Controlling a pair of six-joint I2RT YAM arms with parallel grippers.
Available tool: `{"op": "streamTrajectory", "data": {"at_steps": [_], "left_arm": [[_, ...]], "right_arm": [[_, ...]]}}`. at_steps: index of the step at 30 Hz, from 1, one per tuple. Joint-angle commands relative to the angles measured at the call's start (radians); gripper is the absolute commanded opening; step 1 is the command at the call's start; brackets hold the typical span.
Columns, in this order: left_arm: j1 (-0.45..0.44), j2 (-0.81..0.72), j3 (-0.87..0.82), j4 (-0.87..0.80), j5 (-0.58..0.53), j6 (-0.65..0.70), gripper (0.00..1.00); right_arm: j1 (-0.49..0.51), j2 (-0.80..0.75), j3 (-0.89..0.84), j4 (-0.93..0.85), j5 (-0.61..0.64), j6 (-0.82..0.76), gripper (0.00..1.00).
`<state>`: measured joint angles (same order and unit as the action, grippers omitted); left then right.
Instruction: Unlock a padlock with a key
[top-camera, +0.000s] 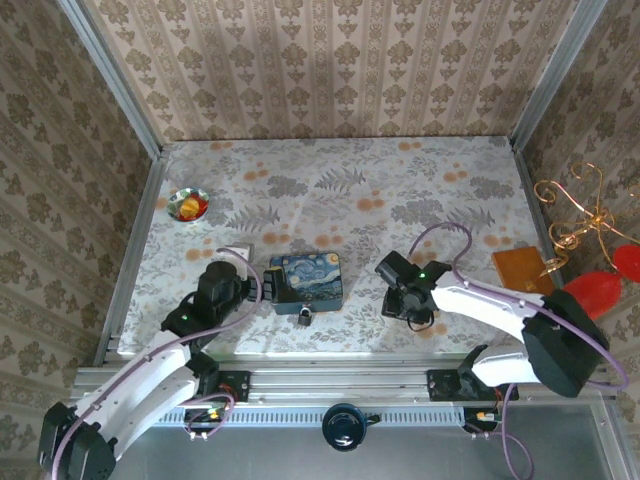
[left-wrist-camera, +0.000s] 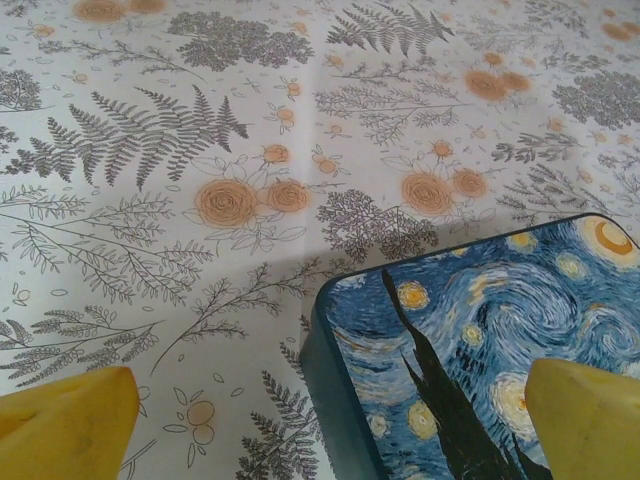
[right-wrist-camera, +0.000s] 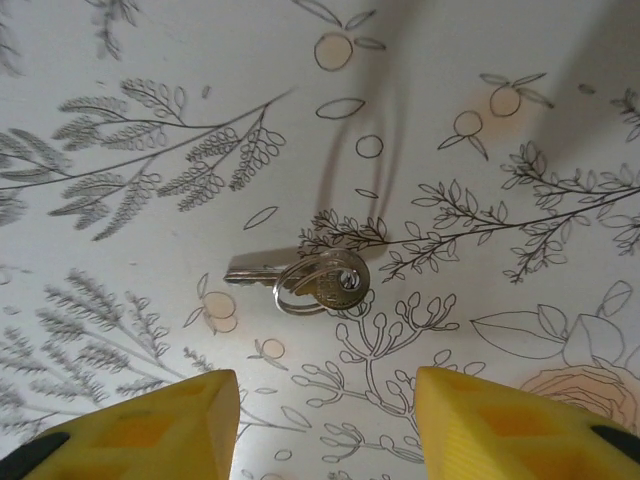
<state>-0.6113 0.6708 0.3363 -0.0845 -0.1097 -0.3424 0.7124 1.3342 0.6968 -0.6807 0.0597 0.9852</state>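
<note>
**The padlock sits beside the blue tin**

I see them near the table's near edge. The key lies just ahead of my right tool, fingers spread. My left tool is spread over the tin's corner.

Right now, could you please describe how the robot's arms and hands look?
The left arm and right arm have white shells, black joints and looping purple cables. The left hand and right hand have blunt yellow fingers.
</note>
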Motion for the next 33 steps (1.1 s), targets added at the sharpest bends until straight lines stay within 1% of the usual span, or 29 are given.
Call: {"op": "streamTrajectory", "data": {"at_steps": [1,3,7,15,25,30,33], "left_arm": [[-0.016,-0.004,0.035,-0.021,-0.019,0.027,1.00],[-0.023,0.007,0.041,-0.031,-0.026,0.035,1.00],[-0.049,0.036,0.059,-0.049,-0.048,0.046,1.00],[-0.080,0.041,0.067,-0.052,-0.072,0.056,1.00],[-0.087,0.033,0.068,-0.055,-0.083,0.057,1.00],[-0.089,0.033,0.067,-0.057,-0.087,0.057,1.00],[-0.090,0.033,0.067,-0.054,-0.085,0.057,1.00]], "right_arm": [[0.012,0.051,0.059,-0.022,0.027,0.056,0.47],[0.012,0.101,0.079,-0.037,0.038,0.053,0.47],[0.015,0.135,0.106,-0.043,0.038,0.050,0.45],[0.015,0.141,0.113,-0.060,0.072,0.052,0.39],[0.016,0.148,0.116,-0.077,0.109,0.055,0.38],[0.016,0.161,0.123,-0.072,0.110,0.053,0.32],[0.015,0.166,0.127,-0.072,0.111,0.051,0.30]]}}
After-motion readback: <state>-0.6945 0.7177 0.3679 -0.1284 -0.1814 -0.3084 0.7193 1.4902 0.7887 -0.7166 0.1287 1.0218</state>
